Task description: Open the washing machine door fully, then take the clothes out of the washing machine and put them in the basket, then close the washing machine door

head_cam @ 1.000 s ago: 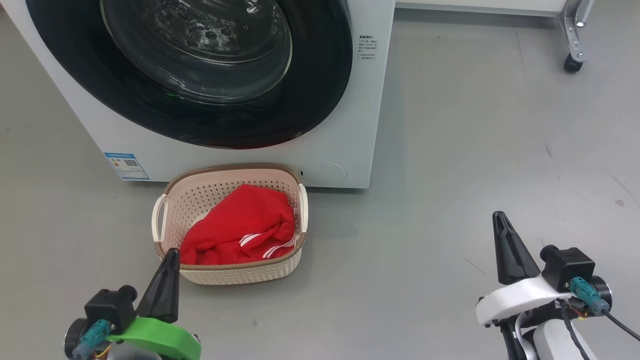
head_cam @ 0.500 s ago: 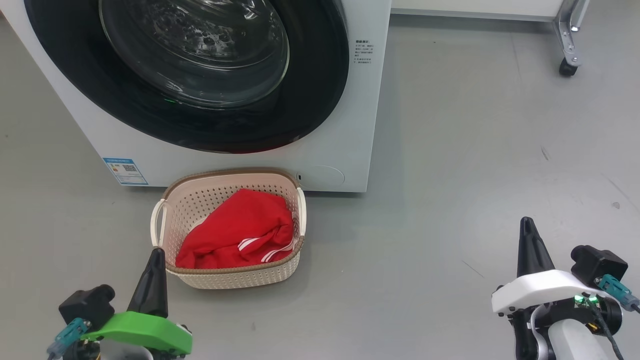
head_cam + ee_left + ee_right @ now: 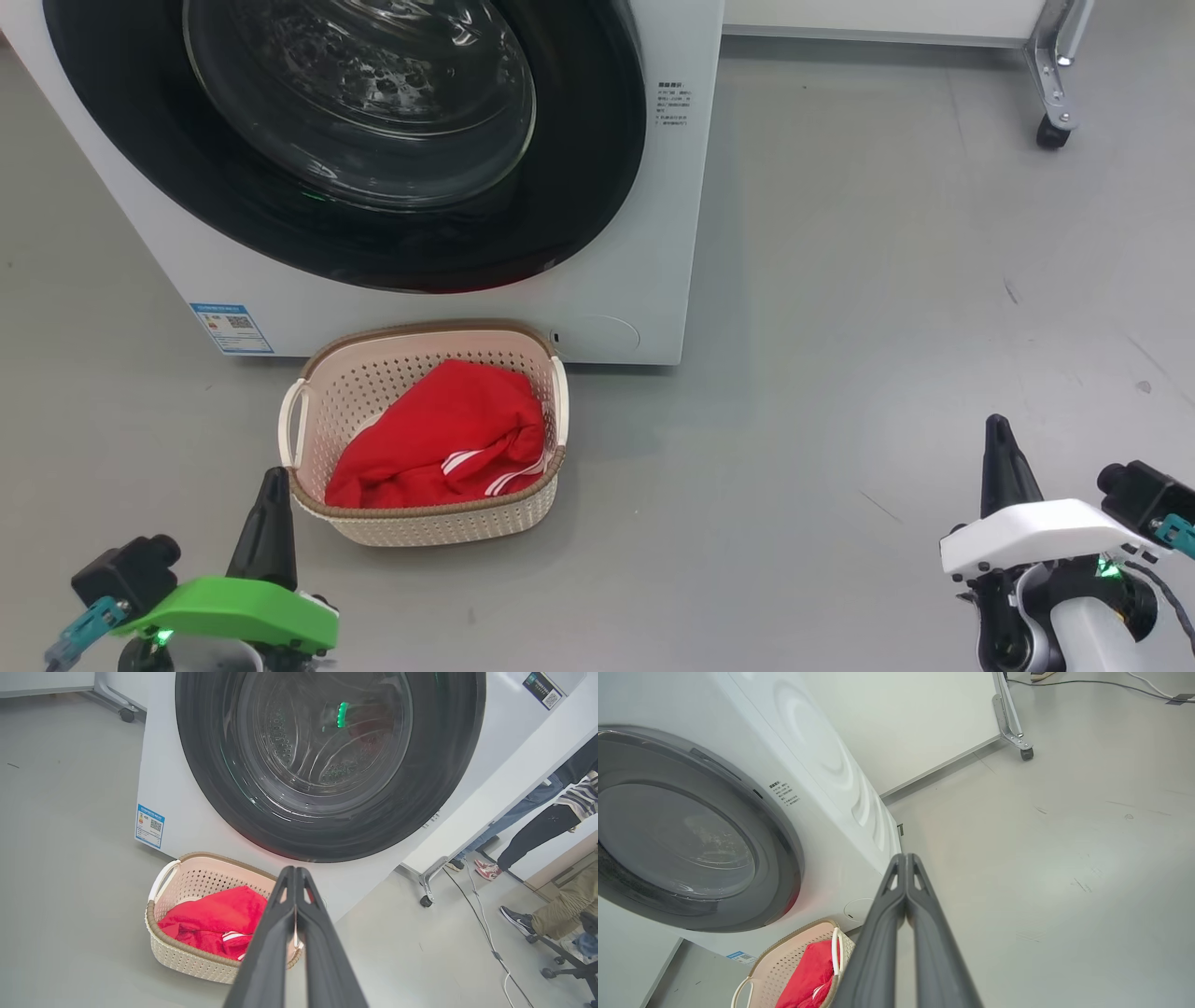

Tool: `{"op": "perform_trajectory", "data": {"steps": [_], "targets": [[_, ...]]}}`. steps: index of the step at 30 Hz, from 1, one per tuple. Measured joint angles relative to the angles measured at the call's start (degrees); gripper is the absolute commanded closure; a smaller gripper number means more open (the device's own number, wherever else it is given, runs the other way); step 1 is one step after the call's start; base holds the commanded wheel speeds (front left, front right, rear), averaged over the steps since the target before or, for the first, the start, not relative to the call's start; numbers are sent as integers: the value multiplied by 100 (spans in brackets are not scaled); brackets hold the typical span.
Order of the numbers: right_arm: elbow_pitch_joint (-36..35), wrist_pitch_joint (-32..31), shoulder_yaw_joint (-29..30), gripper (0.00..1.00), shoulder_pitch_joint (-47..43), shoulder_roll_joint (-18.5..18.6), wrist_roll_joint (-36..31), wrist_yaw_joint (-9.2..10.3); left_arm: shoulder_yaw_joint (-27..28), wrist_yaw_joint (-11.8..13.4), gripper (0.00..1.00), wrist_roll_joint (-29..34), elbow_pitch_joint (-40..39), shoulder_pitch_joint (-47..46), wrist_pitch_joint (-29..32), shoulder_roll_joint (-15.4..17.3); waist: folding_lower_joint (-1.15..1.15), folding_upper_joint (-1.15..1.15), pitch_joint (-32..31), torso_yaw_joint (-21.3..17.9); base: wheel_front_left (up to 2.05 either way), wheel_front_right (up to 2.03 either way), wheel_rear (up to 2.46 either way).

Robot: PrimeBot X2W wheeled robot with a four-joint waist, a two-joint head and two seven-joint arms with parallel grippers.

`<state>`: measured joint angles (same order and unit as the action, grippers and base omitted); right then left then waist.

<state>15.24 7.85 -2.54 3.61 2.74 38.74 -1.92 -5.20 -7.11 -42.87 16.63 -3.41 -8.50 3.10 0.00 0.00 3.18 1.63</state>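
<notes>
Head view shifts as a whole against a second ago, machine (image 3: 653, 280) and basket (image 3: 420, 329) sliding together, so the camera is moving, not the things. Beyond that, both grippers sit lower and nearer the bottom corners than before, drawing back from the work. The left gripper (image 3: 274, 481) and right gripper (image 3: 997, 429) are each pinched closed, tips touching, with nothing held. The door (image 3: 579, 187) lies flush on the machine, and the clothes (image 3: 439, 439) lie in the basket, which stands on the floor (image 3: 840, 373) just in front of it. I judge the task done but for the retreat. The door's top is cut off. Reflections and a green glint (image 3: 343, 715) cloud the glass (image 3: 327, 765), so I cannot tell whether anything is left in the drum, whether white cloth lies under the red, or whether the door has latched.
</notes>
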Motion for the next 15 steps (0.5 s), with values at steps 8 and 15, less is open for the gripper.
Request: {"op": "perform_trajectory", "data": {"steps": [8, 15], "targets": [[8, -166, 115, 100, 1, -10, 586, -55, 102, 0, 100, -595, -10, 0, 145, 0, 0, 0, -35, -19, 0, 0, 0], [13, -319, 224, 100, 2, -15, 1133, -104, 166, 0, 100, -1076, -16, -1, 298, 1, 0, 0, -65, -36, 0, 0, 0]]}}
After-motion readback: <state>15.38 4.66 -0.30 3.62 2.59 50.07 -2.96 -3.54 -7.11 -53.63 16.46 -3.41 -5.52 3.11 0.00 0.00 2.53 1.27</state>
